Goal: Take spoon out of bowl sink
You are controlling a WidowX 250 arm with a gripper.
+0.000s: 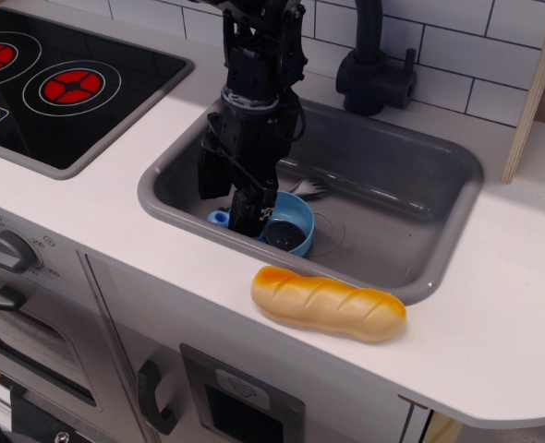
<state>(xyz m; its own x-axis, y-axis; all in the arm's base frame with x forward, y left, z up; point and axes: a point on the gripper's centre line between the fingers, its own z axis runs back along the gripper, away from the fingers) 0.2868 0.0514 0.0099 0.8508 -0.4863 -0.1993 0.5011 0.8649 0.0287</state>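
The grey sink [443,198] is set in the white countertop. The light blue bowl [296,214] sits at its front left. The spoon lies across the bowl: its blue handle end [218,218] sticks out to the left and its dark grey scoop [287,237] rests in the bowl. My black gripper [226,205] reaches down into the sink over the handle. Its fingers are spread, one on each side of the handle, and hide the handle's middle. I cannot see them pressing on it.
A grey fork [309,189] lies in the sink behind the bowl. A toy bread loaf [329,303] lies on the counter at the sink's front rim. The black faucet [376,65] stands behind the sink. The stove top [60,83] is at the left.
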